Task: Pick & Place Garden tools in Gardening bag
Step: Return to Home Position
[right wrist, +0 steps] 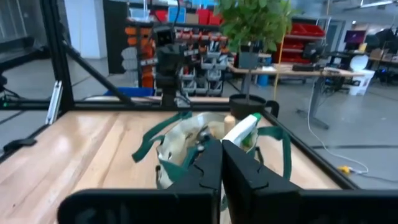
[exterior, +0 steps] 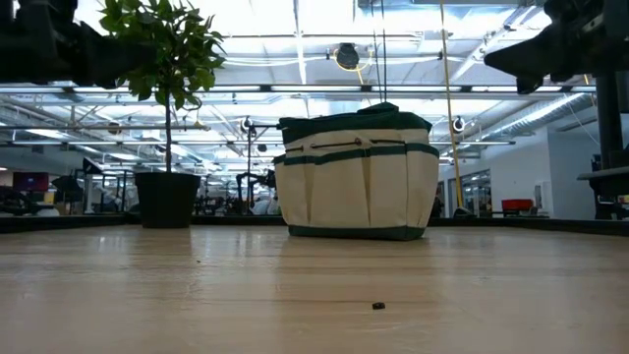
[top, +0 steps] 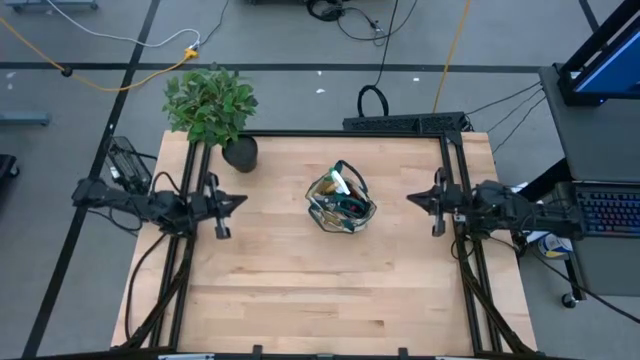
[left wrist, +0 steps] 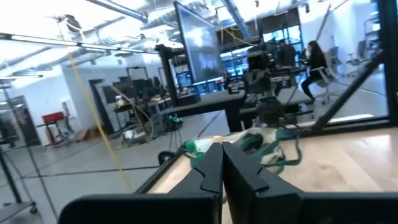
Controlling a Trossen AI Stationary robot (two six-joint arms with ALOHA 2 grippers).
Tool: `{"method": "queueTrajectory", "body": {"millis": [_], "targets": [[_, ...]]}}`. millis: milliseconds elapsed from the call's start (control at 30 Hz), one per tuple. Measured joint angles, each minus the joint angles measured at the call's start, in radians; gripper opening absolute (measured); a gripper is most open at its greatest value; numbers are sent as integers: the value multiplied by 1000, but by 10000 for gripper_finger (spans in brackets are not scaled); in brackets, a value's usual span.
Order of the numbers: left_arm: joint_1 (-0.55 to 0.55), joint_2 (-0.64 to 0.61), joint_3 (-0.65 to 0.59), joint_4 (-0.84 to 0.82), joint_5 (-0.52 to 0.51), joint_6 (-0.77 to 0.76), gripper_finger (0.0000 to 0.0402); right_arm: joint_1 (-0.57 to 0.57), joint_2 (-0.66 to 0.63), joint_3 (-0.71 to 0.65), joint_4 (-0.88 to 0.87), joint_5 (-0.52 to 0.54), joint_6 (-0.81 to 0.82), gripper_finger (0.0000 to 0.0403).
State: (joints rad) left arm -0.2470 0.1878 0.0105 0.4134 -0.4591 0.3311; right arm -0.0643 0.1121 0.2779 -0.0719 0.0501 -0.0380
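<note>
My left gripper point(top: 242, 200) and right gripper point(top: 410, 200) sit shut and far apart; the bag point(exterior: 354, 187) hides most tools point(top: 346, 204).

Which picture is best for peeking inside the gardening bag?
The high view. It looks straight down into the open gardening bag, so the tools inside show. The low view shows only its outer side. Both wrist views see it slantwise, with the green-white item poking out.
</note>
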Motion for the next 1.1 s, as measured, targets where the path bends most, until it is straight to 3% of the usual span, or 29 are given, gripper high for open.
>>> {"method": "queueTrajectory", "body": {"millis": [467,767,1100], "targets": [[98,-1,0,-46,21,-60,18,0,-95,-2,-108,0,60,0],[124,0,0,-95,13,-74,23,0,-95,-129,105,-2,30,0],[124,2,0,-175,10,-94,24,0,-95,-189,130,0,78,0]]}}
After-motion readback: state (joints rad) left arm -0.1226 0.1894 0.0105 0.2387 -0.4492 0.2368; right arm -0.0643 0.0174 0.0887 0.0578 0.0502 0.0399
